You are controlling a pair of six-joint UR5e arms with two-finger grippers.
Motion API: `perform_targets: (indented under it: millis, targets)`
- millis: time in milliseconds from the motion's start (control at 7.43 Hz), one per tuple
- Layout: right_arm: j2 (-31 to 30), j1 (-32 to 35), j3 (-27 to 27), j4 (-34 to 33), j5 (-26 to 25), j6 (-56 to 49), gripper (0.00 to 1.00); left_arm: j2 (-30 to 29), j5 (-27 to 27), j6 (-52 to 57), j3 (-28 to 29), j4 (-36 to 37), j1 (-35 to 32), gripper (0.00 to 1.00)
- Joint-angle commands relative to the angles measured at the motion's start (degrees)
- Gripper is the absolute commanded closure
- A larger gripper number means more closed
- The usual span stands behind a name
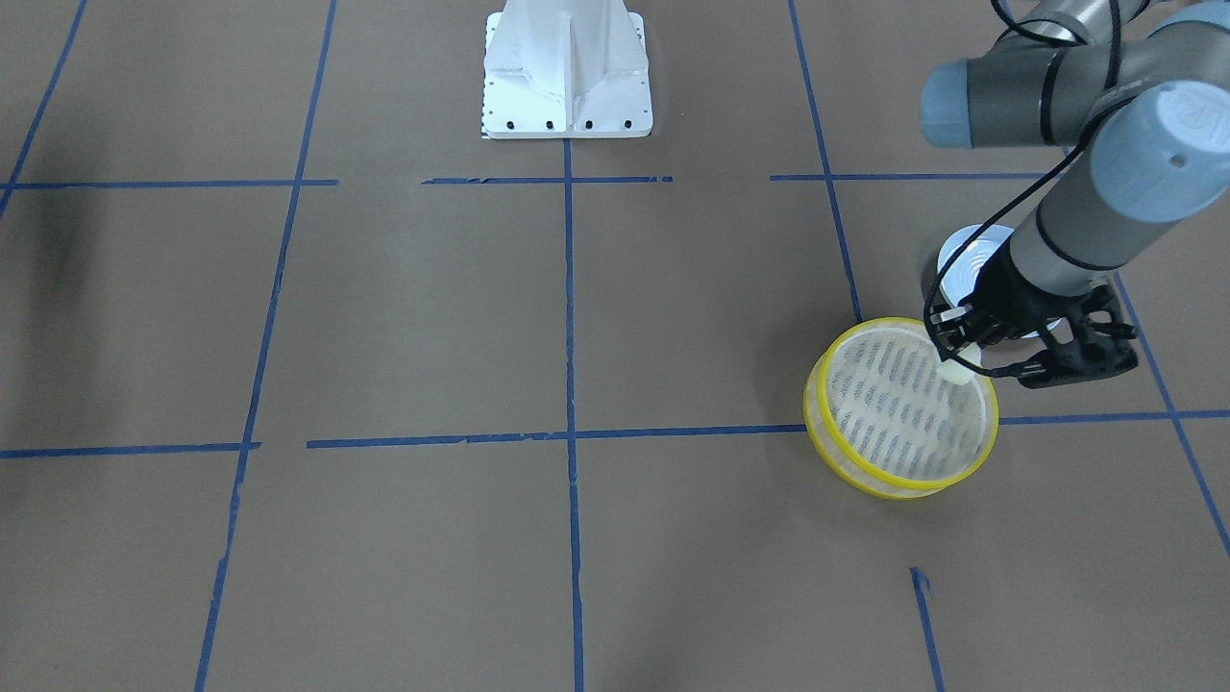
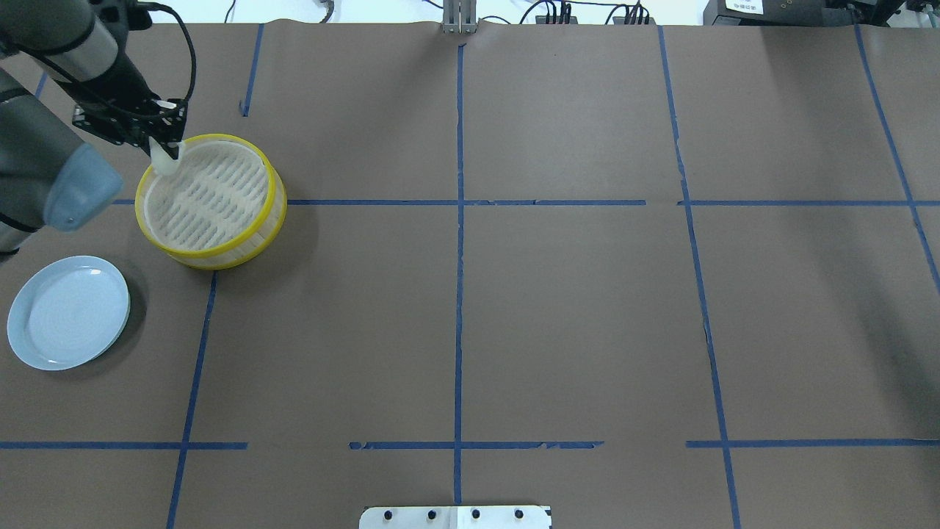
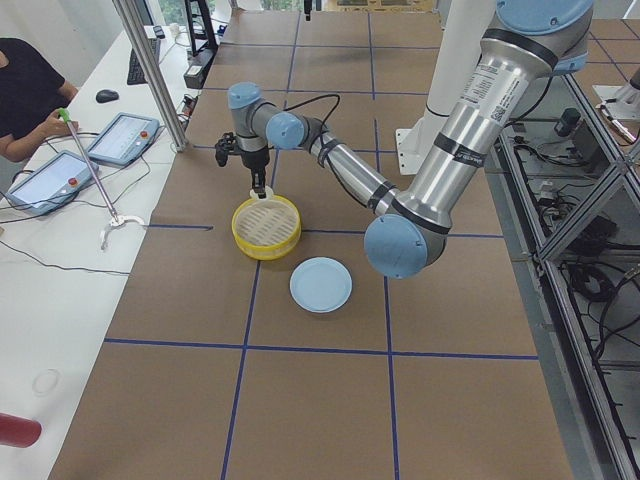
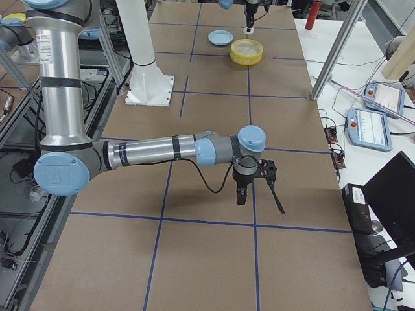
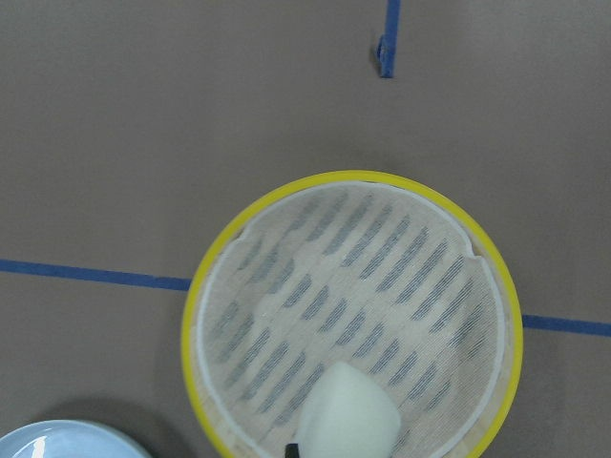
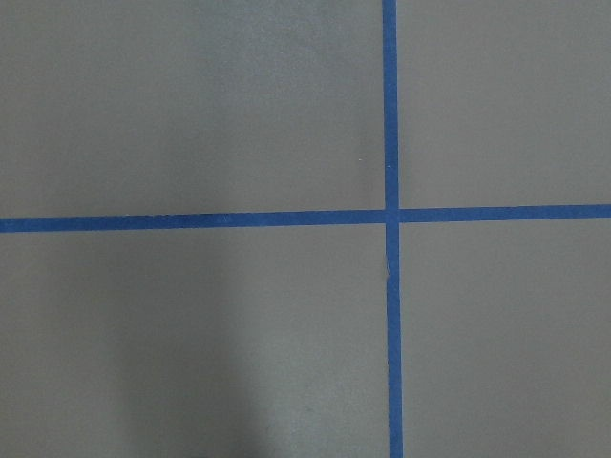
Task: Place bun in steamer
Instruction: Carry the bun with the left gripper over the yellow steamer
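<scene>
My left gripper (image 1: 961, 354) is shut on the cream-white bun (image 1: 959, 371) and holds it just above the steamer (image 1: 817, 404), over the part of its floor nearest the plate. The overhead view shows the gripper (image 2: 163, 141) with the bun (image 2: 165, 160) at the basket's far-left rim (image 2: 275, 198). In the left wrist view the bun (image 5: 348, 420) hangs over the slotted floor inside the yellow rim (image 5: 196, 315). My right gripper (image 4: 243, 193) shows only in the exterior right view, low over bare table; it is wide open.
The light blue plate (image 2: 66, 312) lies bare beside the steamer, toward the robot; it also shows in the front view (image 1: 966, 258). The white robot base (image 1: 567, 77) stands at mid-table. Blue tape lines cross the brown table cover.
</scene>
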Motion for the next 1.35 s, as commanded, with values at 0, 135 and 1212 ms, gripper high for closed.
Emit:
perform_targets:
  millis: [0,135,1212]
  targets:
    - [0.0,0.0,0.0,0.0,0.0,0.0,0.0,0.14,0.15,-4.9,7.06,-10.53,3.22,0.69]
    - [0.0,0.0,0.0,0.0,0.0,0.0,0.0,0.32,0.32,-5.52,7.7,-11.51,4.01,0.69]
    - [0.0,0.0,0.0,0.0,0.0,0.0,0.0,3.04,0.68,-5.17,10.78,-16.45,5.78,0.0]
